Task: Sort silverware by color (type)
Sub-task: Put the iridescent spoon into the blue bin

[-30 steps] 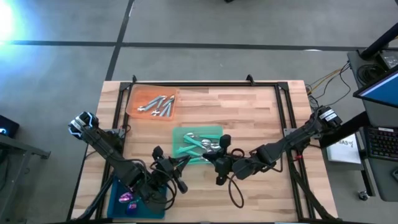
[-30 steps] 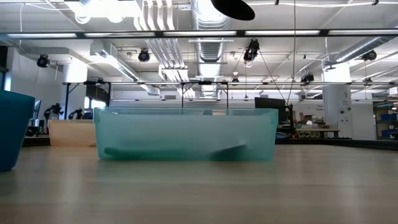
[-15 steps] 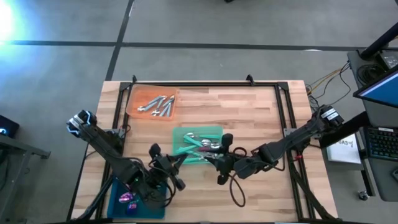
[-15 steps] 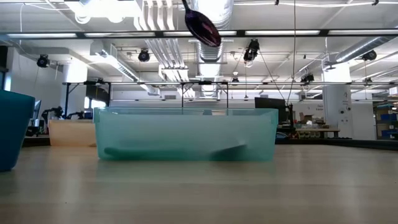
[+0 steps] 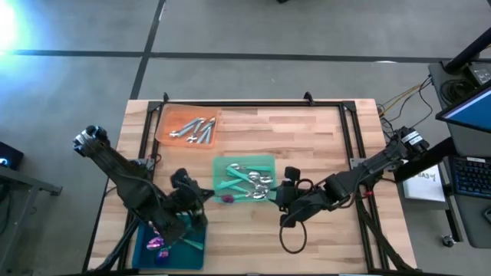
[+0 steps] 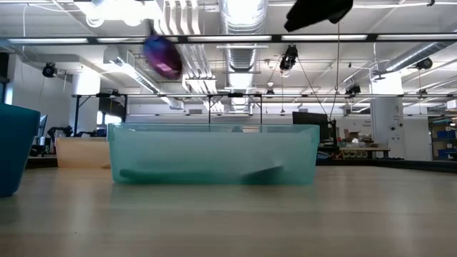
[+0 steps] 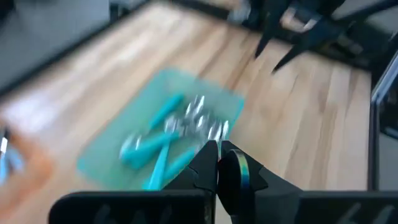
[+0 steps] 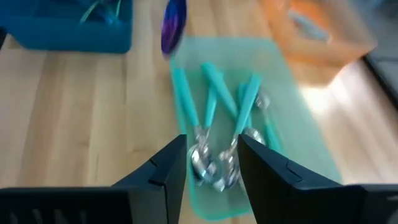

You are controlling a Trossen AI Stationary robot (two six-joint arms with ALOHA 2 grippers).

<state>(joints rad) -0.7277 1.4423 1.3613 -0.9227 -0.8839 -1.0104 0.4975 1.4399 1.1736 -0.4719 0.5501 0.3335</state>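
Seen from above, my left hand [image 5: 205, 195] sits at lower left of the wooden counter [image 5: 307, 130], pinched on a purple-headed spoon [image 5: 227, 198] beside the blue bin [image 5: 198, 249]. At centre, teal-handled spoons [image 5: 247, 178] lie in the green bin [image 5: 265, 162]. Just right of it, my right hand [image 5: 278, 193] hangs with fingers parted, empty. Silver spoons [image 5: 196, 129] lie in the orange bin [image 5: 169, 123] at upper left.

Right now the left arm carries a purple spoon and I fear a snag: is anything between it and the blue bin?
Nothing visible. The left gripper holds the purple spoon above bare table, with the blue bin close beside it.
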